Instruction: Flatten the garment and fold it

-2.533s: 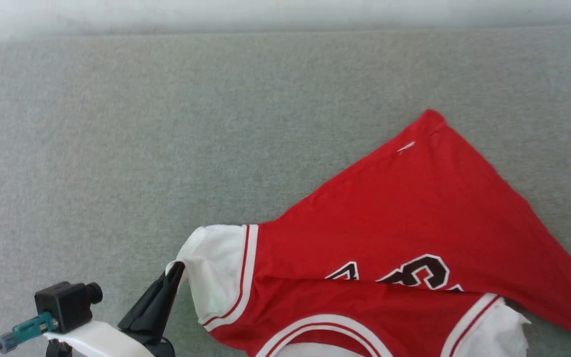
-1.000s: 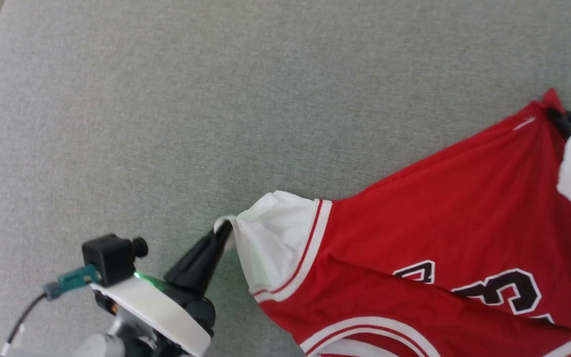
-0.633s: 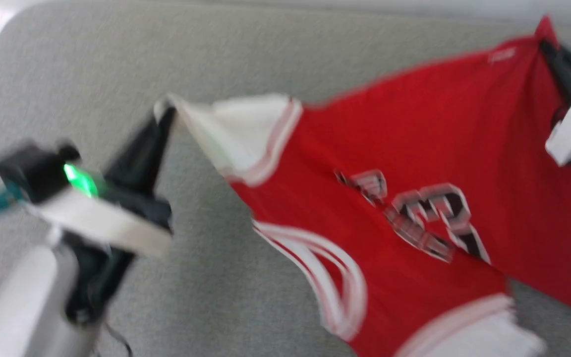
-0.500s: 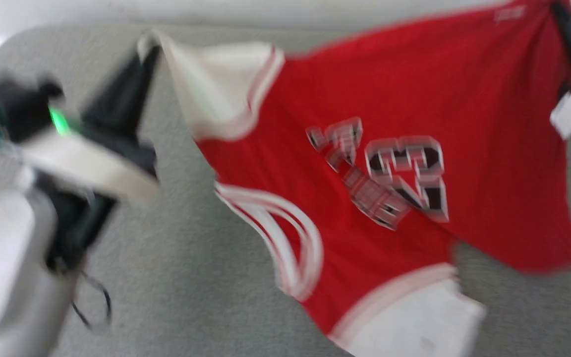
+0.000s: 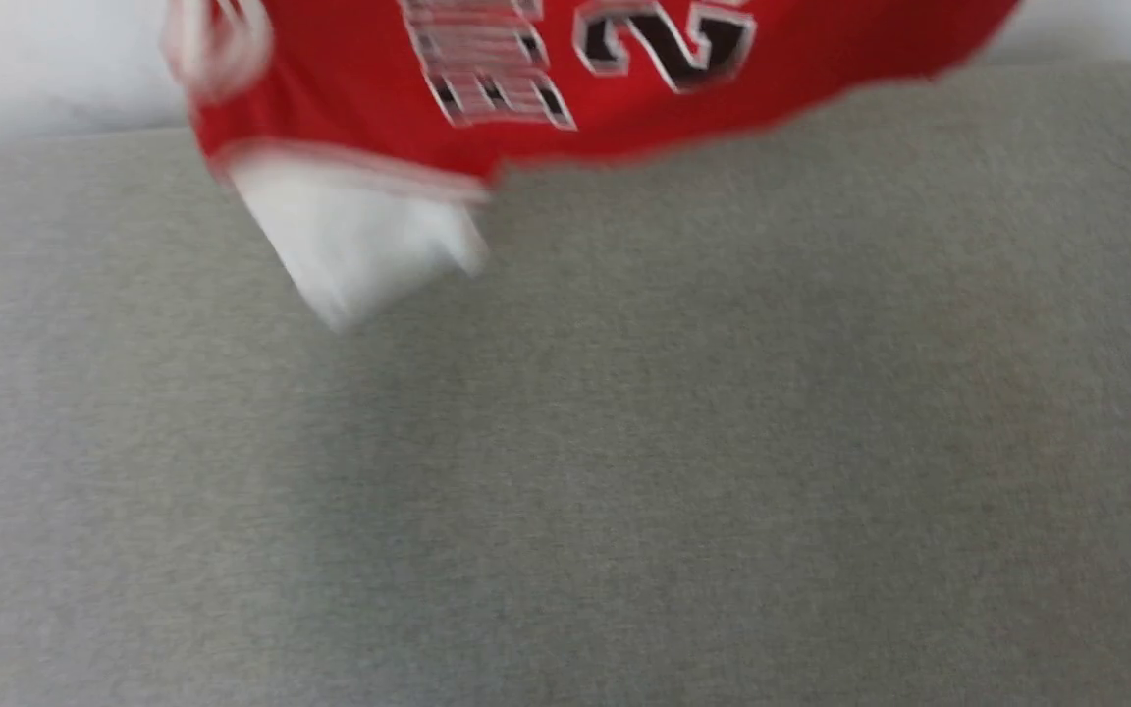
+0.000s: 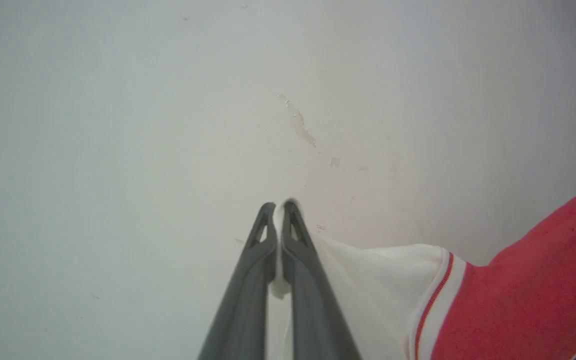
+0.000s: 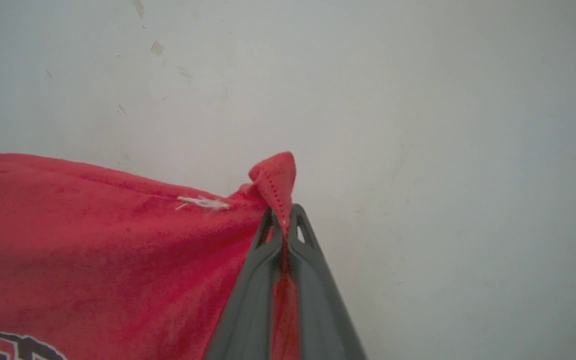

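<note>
Cloth-covered grey surface [image 5: 624,471] lies nearest in the head view, broad and flat. Beyond and above it hangs the garment [image 5: 624,88], a thin, shiny red basketball-style shirt with white short sleeves and a black, white-outlined print [image 5: 664,39]. It is blurred along the top edge of that view and appears to be off the surface altogether. Its free white sleeve [image 5: 359,245] dangles lowest, toward the robot's left. In the left wrist view the left gripper [image 6: 280,205] is clenched on the edge of the other white sleeve [image 6: 368,280], a sliver of white cloth pinched between the two dark fingers. In the right wrist view the right gripper [image 7: 284,210] is clamped on a red hem corner [image 7: 274,177], which pokes up past the fingertips beside a small white thread mark [image 7: 203,202]. So the shirt's long axis, shoulder to hem, seems to run across from left gripper to right gripper, with the body draping down from both sets of fingers toward the surface. If it is laid down from here, I judge the free sleeve would land first, on the left arm's side. Behind both grippers stands a pale, scuffed wall [image 6: 118,100].
</note>
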{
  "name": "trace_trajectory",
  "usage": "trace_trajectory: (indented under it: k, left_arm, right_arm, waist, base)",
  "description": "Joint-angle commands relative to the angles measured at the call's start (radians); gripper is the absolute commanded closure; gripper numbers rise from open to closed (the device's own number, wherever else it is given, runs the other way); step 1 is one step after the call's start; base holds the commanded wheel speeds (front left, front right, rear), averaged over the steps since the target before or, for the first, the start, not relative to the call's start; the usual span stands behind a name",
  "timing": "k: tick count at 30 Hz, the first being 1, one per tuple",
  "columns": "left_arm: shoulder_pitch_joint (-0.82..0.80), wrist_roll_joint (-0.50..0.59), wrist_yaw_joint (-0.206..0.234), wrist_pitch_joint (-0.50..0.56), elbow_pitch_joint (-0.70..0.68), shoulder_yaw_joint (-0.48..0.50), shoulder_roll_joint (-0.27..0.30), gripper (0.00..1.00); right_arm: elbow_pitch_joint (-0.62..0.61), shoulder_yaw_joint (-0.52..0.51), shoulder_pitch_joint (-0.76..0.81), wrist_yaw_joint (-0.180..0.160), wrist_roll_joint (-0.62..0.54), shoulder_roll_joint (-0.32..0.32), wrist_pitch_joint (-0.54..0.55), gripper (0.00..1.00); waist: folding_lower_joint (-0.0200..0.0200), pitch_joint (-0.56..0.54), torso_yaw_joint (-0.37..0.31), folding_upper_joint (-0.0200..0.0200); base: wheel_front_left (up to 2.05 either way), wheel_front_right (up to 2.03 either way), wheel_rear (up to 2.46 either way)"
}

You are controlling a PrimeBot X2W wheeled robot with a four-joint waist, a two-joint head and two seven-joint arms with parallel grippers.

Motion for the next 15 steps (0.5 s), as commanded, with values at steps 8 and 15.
trace_trajectory:
  k: [8, 15]
  left_arm:
    - [-0.315, 0.076, 0.004, -0.095, 0.162, -0.004, -0.060, 1.00]
    - [-0.420, 0.103, -0.002, -0.204, 0.259, -0.004, -0.066, 1.00]
  right_arm:
    - [0.138, -0.011, -0.274, -0.001, -0.115, 0.056, -0.042, 1.00]
    - [0.247, -0.046, -0.406, -0.001, -0.194, 0.087, -0.134, 1.00]
  waist:
    - [0.0003, 0.255, -0.058, 0.0000]
    - [0.0003, 0.373, -0.061, 0.0000]
  base:
    - [0.00, 0.00, 0.00]
    - [0.00, 0.00, 0.00]
